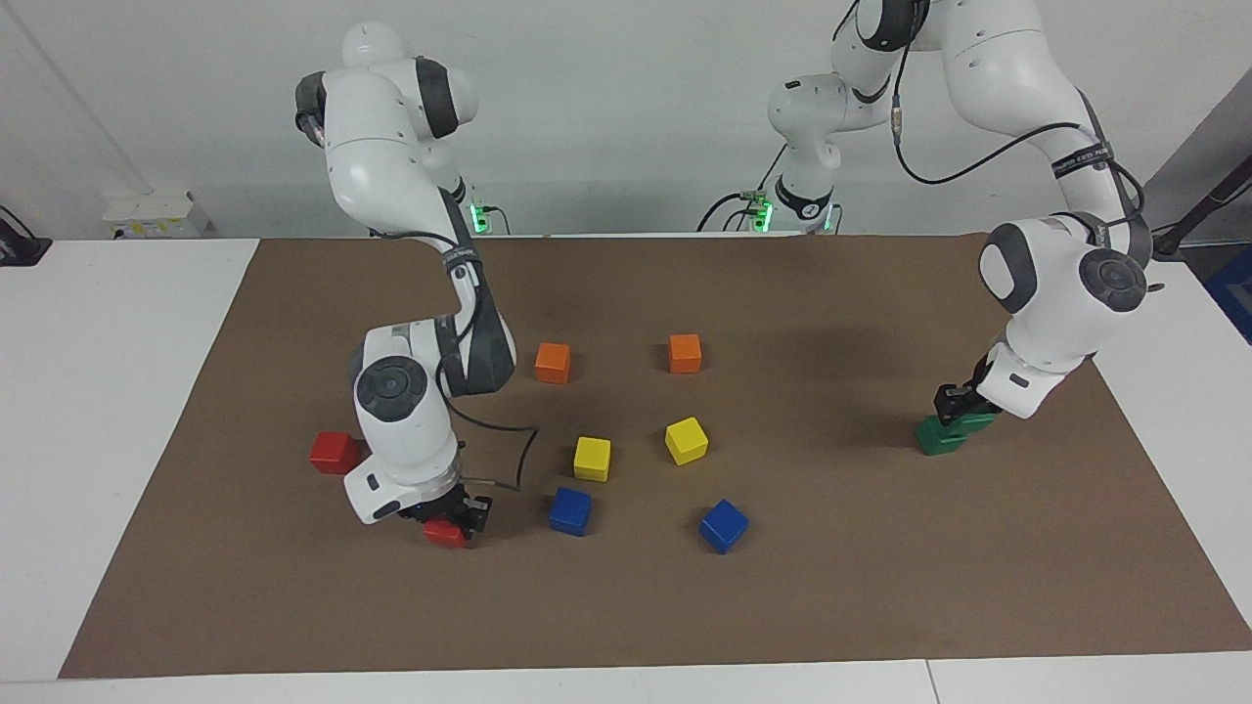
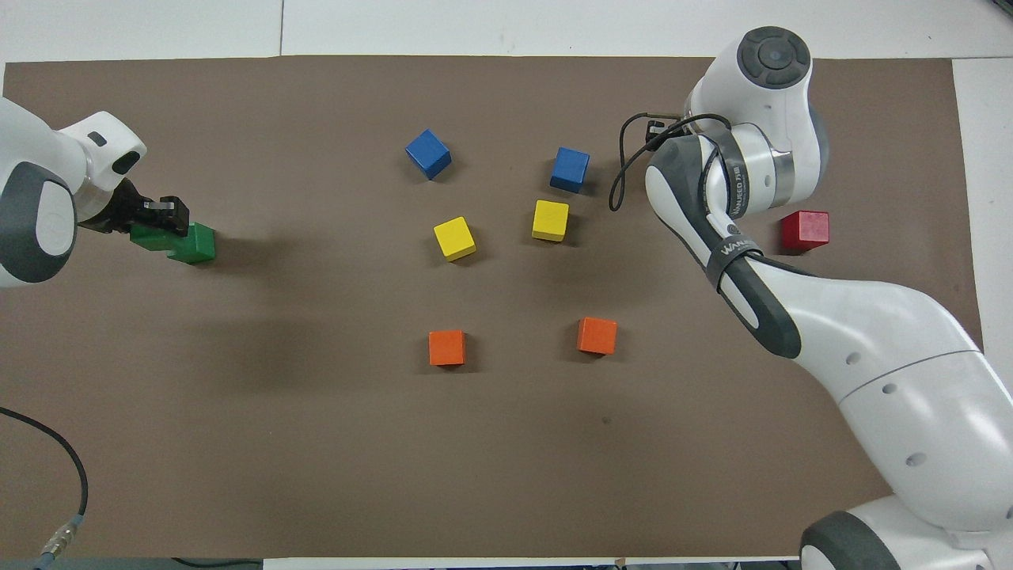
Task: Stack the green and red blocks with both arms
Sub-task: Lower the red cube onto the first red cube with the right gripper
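Brown counter. Left gripper jaws grip upper green block, offset on lower green block: may topple. Right gripper jaws grip red block; may slip.

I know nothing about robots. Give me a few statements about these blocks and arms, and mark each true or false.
1. The left end effector is at two glossy dark green cubes, one on the other. True.
2. The right end effector is at a glossy bright red cube. True.
3. The other bright red cube is stacked on a blue one. False: it sits alone on the brown mat.
4. Three orange cubes are present. False: there are two orange cubes.
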Tool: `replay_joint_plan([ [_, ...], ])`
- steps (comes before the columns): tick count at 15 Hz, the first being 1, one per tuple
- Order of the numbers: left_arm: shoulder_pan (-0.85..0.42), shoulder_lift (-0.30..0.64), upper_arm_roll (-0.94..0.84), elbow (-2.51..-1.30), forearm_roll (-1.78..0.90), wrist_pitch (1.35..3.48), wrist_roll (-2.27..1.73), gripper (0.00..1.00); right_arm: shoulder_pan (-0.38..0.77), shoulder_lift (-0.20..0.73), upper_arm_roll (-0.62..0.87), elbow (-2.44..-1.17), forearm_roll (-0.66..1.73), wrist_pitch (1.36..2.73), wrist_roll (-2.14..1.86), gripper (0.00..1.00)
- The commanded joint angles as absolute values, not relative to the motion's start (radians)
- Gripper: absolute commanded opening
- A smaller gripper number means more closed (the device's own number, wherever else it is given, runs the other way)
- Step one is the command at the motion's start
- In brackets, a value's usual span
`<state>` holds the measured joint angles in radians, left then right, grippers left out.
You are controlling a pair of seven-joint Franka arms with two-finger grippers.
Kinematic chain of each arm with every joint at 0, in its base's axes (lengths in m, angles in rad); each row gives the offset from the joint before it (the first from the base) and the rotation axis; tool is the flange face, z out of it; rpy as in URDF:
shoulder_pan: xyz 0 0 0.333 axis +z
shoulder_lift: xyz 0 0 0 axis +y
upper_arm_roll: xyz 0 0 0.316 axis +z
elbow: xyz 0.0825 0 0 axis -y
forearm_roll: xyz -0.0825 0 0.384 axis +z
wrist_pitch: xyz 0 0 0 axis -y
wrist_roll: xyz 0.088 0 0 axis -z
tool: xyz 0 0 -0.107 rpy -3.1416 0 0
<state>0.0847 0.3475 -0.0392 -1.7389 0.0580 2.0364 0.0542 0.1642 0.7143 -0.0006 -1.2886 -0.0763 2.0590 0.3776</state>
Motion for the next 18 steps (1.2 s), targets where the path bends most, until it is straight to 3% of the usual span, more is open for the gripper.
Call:
replay_joint_plan([
  [1,0.095,0.342,-0.037,-1.761,0.041,2.069,0.104,0.0,0.083,0.461,0.011,-1.605,-0.071,2.104,0.238,0.0],
  [3,0.095,0.353,-0.038,-1.761,0.04,2.074,0.103,0.0,0.01,0.353,0.012,-1.782,-0.069,2.199,0.164,0.0],
  [4,0.095,0.354,-0.038,-1.761,0.029,2.075,0.101,0.0,-0.015,0.338,0.012,-1.81,-0.068,2.207,0.152,0.0],
  [11,0.095,0.35,-0.035,-1.809,0.005,2.132,0.101,0.0,-0.104,0.292,0.012,-1.946,-0.054,2.29,0.075,0.0],
  [16,0.097,0.347,-0.034,-1.824,0.005,2.134,0.107,0.0,-0.115,0.29,0.012,-1.962,-0.038,2.321,0.057,0.0],
  [17,0.095,0.345,-0.034,-1.825,0.005,2.135,0.107,0.17,-0.114,0.29,0.012,-1.962,-0.009,2.325,0.058,0.0],
  [18,0.095,0.344,-0.034,-1.833,0.005,2.141,0.107,0.33,-0.114,0.29,0.012,-1.962,0.006,2.326,0.057,0.54],
])
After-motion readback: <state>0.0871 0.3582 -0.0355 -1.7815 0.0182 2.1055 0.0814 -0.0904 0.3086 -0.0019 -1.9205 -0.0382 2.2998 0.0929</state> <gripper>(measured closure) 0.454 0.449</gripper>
